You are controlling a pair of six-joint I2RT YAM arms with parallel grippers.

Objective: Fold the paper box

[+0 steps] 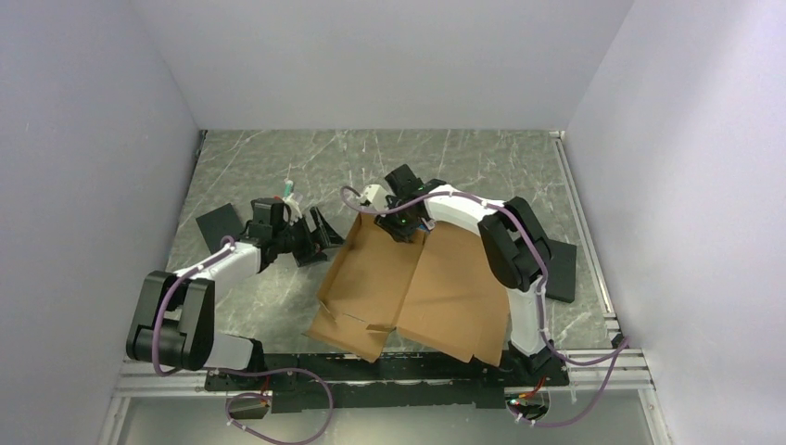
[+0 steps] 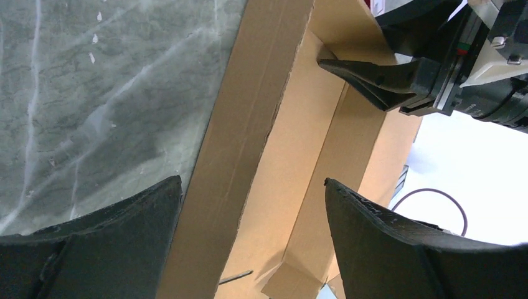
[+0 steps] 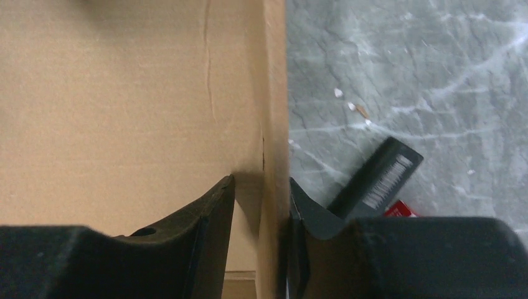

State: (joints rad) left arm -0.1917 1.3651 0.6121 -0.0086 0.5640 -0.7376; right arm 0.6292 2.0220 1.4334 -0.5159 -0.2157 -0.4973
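Now | left fingers [image 2: 405,255] wide apart, empty | right fingers [image 3: 187,249] straddle paper box [image 1: 408,287] wall, seemingly loose

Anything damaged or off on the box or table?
Yes. The paper box has a crack-like crease running down its panel, beside the wall that the right tool straddles. Small pale flecks lie on the table just past that wall.
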